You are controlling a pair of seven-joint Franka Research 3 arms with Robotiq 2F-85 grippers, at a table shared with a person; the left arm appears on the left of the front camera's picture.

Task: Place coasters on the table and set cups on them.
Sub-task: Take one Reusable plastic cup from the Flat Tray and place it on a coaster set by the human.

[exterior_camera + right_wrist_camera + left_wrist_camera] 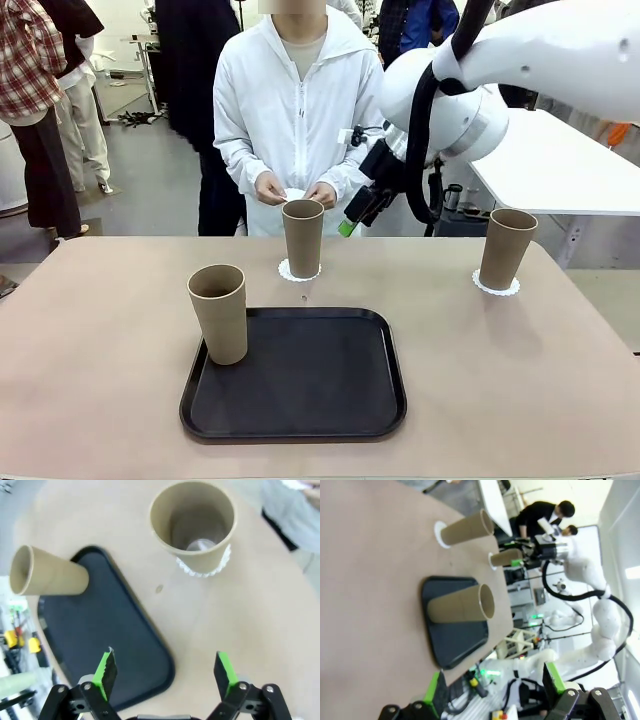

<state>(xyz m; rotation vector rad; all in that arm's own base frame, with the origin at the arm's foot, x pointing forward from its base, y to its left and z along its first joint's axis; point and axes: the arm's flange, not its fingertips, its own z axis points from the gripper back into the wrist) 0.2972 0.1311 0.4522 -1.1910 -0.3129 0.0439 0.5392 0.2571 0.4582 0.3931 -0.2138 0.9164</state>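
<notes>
Three tall, tapered, tan-brown matte tumblers are standing upright, spread over the large beige-tan tabletop (100,340). The middle tumbler (302,238) is sitting on a small round white paper doily with a scalloped edge (283,271), near the table's far edge. The right-hand tumbler (507,248) is resting on a second doily (515,288) of the same kind, well apart from the first. The third tumbler (218,313) is standing at the left edge of a black rounded-square tray (310,390) that is lying in the middle of the near side.

At the far side a person in a white zipped jacket (300,110) is holding a third doily (293,194) between both hands, the one hand (270,188) and the other hand (322,192) pinching it just above the middle tumbler's rim.

The right gripper (350,222) is hanging in the air just to the right of the middle tumbler, close to the person's hand. In its own wrist view its green-padded fingers (106,672) are standing wide apart with nothing between them, over bare table and the tray's corner, looking down into the middle tumbler.

The left gripper (492,687) is hovering well back from the tray. Its fingers (434,695) are also spread wide and gripping nothing.
</notes>
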